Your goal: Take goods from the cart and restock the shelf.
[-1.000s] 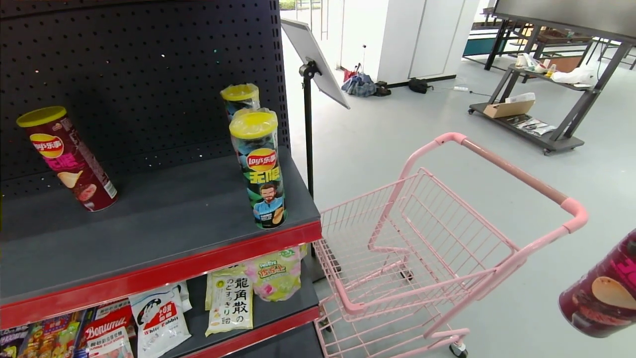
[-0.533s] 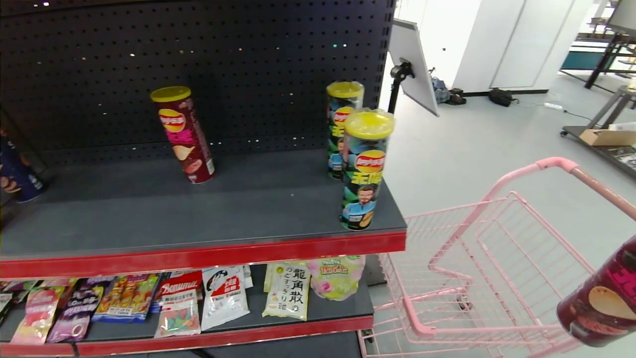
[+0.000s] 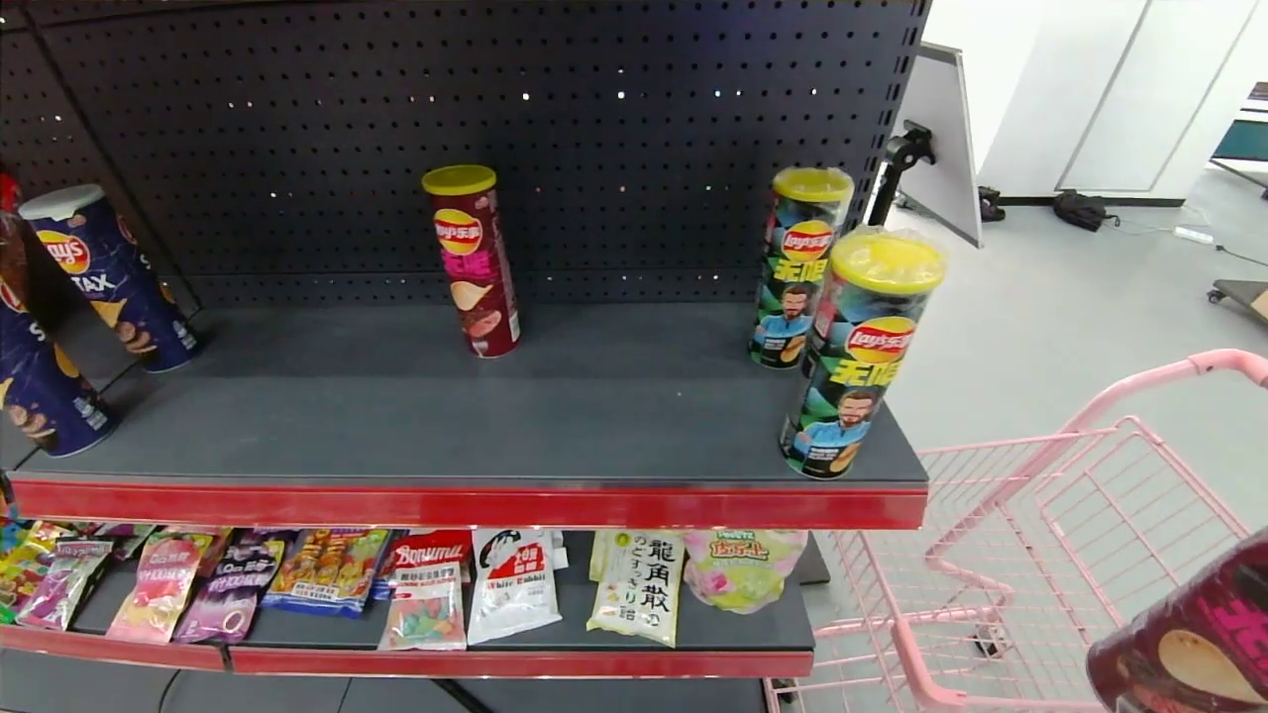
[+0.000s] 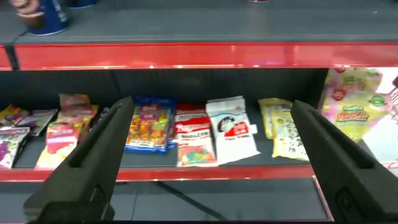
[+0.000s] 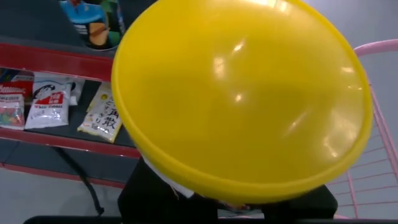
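A maroon chip can [image 3: 1184, 654] with a yellow lid [image 5: 242, 93] hangs in the air at the lower right of the head view, over the pink cart [image 3: 1090, 495]. My right gripper is shut on it, and the lid hides most of the fingers. On the dark upper shelf [image 3: 475, 416] stand a matching maroon can [image 3: 473, 259] at the back middle and two green-and-black cans [image 3: 800, 265] [image 3: 859, 352] at the right end. My left gripper [image 4: 212, 106] is open and holds nothing, low down in front of the lower shelf.
Two blue cans [image 3: 109, 277] [image 3: 35, 376] stand at the upper shelf's left end. Several snack bags [image 3: 515, 584] lie on the lower shelf. The shelf's middle between the cans is bare board. A white board on a stand [image 3: 941, 129] rises behind the shelf's right end.
The head camera has swung left, so the shelf now sits in the middle and the cart at the right edge. The shelf goods stand as before; the held can stays at the lower right.
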You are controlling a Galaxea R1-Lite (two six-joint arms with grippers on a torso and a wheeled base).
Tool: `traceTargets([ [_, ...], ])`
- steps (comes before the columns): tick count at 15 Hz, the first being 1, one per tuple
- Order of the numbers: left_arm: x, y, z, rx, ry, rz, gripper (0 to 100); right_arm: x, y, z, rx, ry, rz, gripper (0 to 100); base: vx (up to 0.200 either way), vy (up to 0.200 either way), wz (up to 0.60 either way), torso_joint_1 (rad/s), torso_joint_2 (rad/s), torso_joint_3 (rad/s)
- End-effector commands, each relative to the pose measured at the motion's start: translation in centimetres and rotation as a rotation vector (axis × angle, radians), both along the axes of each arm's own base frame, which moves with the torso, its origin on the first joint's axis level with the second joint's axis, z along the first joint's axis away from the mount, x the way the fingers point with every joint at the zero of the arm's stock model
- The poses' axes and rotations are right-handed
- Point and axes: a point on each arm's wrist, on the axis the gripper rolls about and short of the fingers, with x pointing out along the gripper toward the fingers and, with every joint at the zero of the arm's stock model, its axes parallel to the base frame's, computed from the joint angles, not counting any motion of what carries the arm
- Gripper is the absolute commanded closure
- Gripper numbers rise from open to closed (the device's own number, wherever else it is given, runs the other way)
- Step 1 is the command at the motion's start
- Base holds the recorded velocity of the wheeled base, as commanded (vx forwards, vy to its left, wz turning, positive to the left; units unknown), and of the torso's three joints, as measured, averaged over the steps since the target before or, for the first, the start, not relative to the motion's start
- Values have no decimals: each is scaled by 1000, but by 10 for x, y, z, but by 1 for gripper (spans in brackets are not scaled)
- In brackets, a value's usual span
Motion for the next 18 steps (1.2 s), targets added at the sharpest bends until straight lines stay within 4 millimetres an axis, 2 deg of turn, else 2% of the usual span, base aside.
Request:
traceTargets([
  [1, 0, 0, 0, 0, 1, 1, 0, -14, 1, -12, -3, -37, 0, 100, 0, 200, 0, -2, 2, 2],
  [6, 0, 0, 0, 0, 1, 1, 0, -16, 1, -8, -6, -64, 3, 100, 0, 200, 0, 4, -2, 3],
  [11, 0, 0, 0, 0, 1, 1, 0, -20, 1, -12, -5, -69, 12, 100, 0, 200, 0, 0, 2, 4],
  [14, 0, 0, 0, 0, 1, 1, 0, -20, 1, -12, -7, -66, 12, 100, 0, 0, 0, 0, 0, 0],
  [18, 0, 0, 0, 0, 1, 1, 0, -22, 2, -12, -9, -80, 13, 100, 200, 0, 0, -4, 0, 0],
])
